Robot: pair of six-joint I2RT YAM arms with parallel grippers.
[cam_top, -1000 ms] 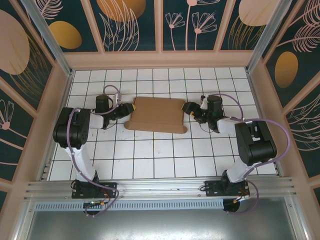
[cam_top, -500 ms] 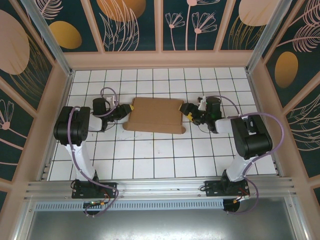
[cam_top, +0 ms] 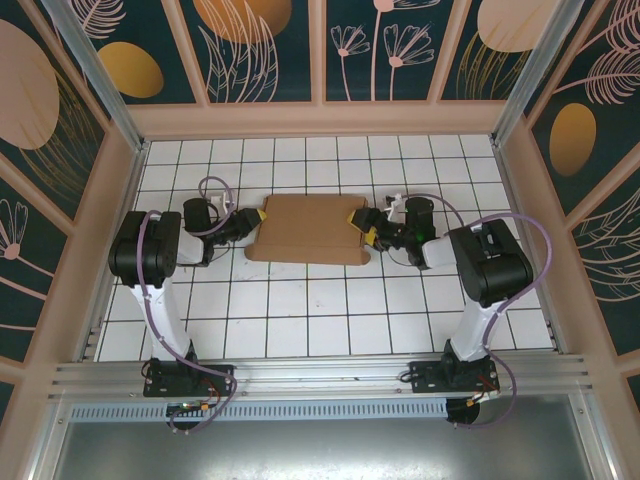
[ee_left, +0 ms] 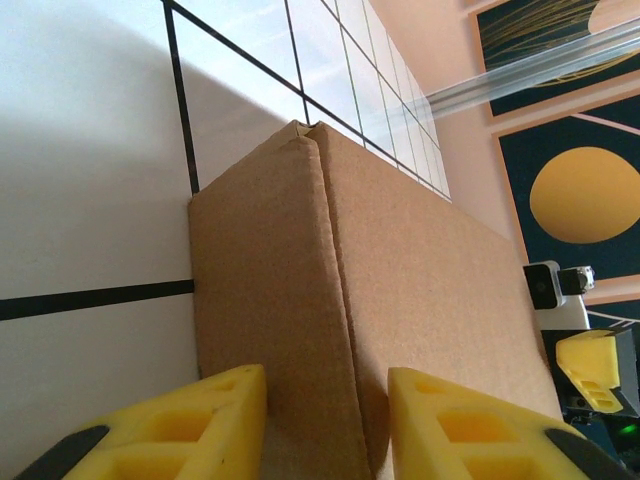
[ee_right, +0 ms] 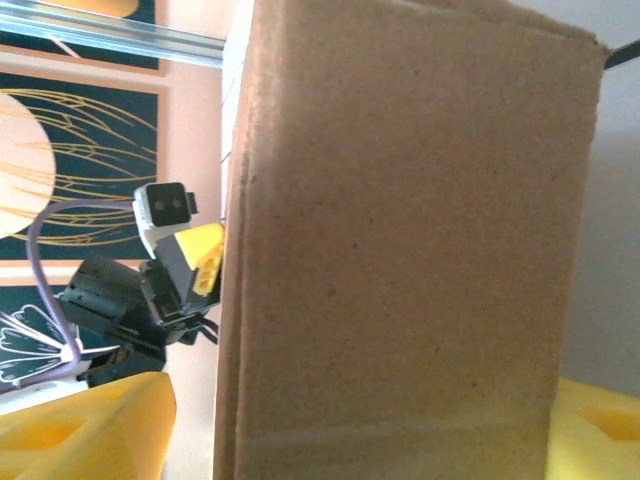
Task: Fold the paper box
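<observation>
Looking from the near side, you see the change first: the right end effector has come in from beside the paper box and now straddles its right edge. Its yellow fingers stand apart, and one is clear of the cardboard. The left end effector stays at the left edge, with fingers on both sides of a folded rim; whether they press it, I cannot tell. The box has slid a little toward the left arm. It lies flat on the white tiled tabletop, between both arms. It is plain brown cardboard: the near edge has rounded corners, a crease runs just behind it, and the far edge is straight.
</observation>
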